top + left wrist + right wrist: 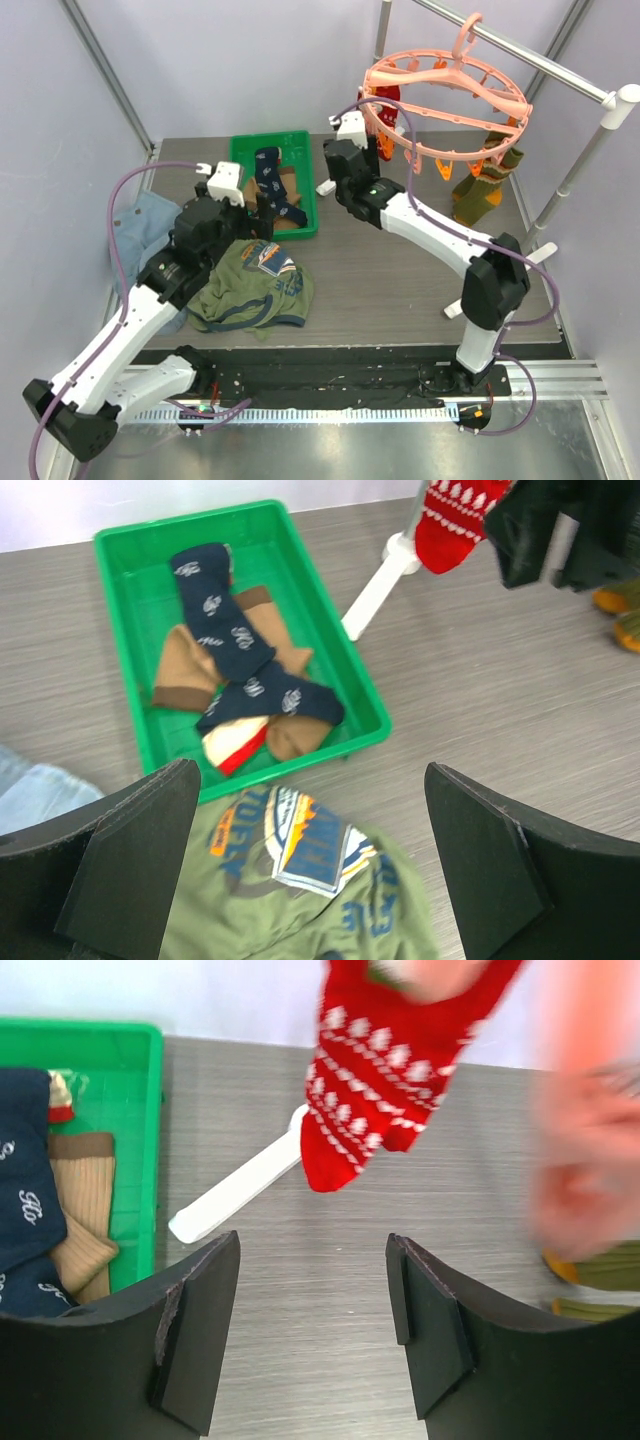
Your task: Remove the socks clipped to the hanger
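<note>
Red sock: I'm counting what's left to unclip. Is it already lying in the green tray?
No, the red sock hangs above the tabletop, to the right of the green tray.

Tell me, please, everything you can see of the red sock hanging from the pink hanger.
The red sock looks like soft knit, bright red with white bands of small tree and dot patterns. It hangs from the pink hanger with its lower end pointing down and slightly left, clear above the grey table. Its upper end is blurred, so the clip holding it cannot be made out. The right pincer stands open just before it, not touching it.
</note>
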